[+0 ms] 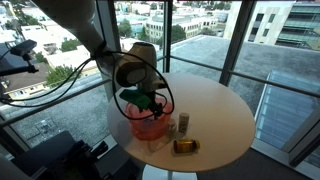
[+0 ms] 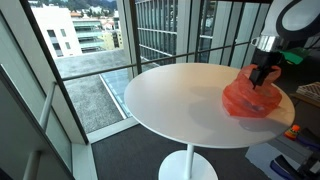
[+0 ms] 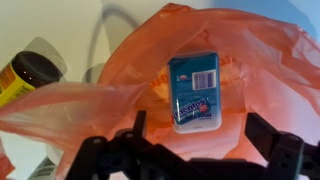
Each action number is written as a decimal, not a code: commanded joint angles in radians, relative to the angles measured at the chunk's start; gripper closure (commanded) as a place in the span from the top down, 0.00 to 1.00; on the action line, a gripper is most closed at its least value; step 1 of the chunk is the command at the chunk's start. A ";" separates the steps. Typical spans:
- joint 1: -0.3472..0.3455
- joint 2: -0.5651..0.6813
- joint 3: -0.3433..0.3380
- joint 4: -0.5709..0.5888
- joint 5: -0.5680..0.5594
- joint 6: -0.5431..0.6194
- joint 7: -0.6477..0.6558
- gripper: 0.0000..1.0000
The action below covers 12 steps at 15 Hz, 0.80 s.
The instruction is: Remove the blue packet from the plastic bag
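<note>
In the wrist view the small rectangular blue packet (image 3: 195, 90) lies at frame centre amid the folds of the crumpled translucent orange plastic bag (image 3: 110, 105). Just below it is the black two-finger gripper (image 3: 198, 128), its jaws wide apart and clear of the packet. In both exterior views the bag rests on the round white table (image 1: 225, 115) (image 2: 170, 95) directly under the gripper.

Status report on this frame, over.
Claw open, above orange crumpled plastic bag. Blue rectangular packet lies exposed in it, not gripped. Nothing covers it.
</note>
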 commanded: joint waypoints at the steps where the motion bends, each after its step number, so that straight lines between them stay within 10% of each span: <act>1: 0.001 0.053 -0.005 0.030 -0.018 0.021 0.010 1.00; 12: 0.002 0.115 -0.005 0.062 -0.033 0.015 0.011 1.00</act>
